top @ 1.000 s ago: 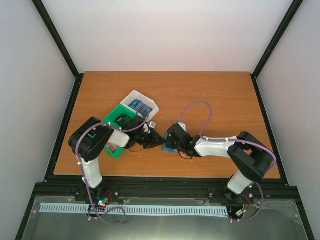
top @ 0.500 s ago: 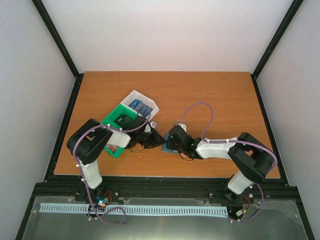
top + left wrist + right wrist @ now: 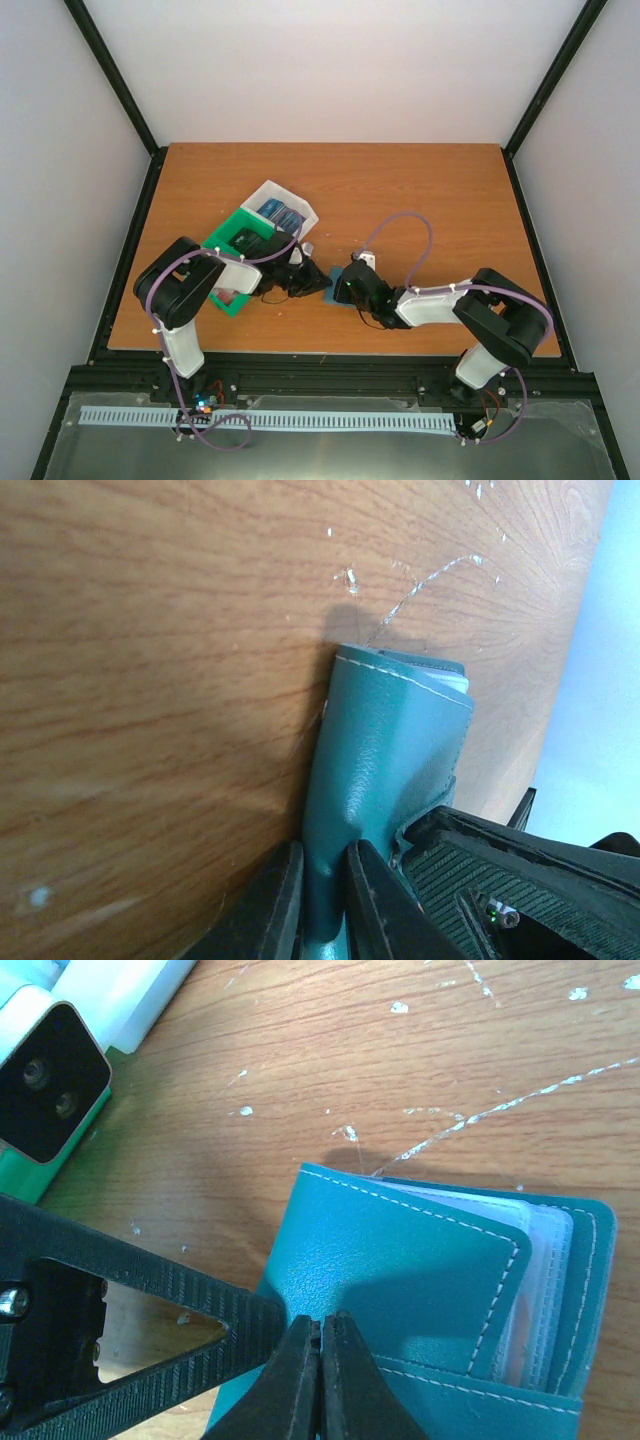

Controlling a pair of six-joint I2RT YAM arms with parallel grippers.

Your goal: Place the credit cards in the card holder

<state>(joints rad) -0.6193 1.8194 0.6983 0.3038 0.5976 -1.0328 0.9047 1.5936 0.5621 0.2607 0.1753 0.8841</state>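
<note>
The teal card holder (image 3: 334, 283) lies on the table between my two grippers. In the left wrist view the card holder (image 3: 395, 735) has one edge of its cover pinched between my left gripper's (image 3: 322, 905) fingers. In the right wrist view the card holder (image 3: 420, 1260) lies partly open, with clear inner sleeves showing at its right side. My right gripper (image 3: 322, 1332) is shut, its tips resting together on the cover and holding nothing. Blue credit cards (image 3: 281, 213) lie in the white bin. No card is in either gripper.
A white bin (image 3: 300, 207) and a green bin (image 3: 222, 237) stand behind my left arm, left of centre. My left gripper's ribbed finger (image 3: 140, 1285) lies close beside my right fingertips. The white-cased left wrist camera (image 3: 50, 1068) shows at the upper left.
My right arm has slid its gripper a little toward the near edge, over the card holder. The left gripper has kept its pinch and hardly moved.
</note>
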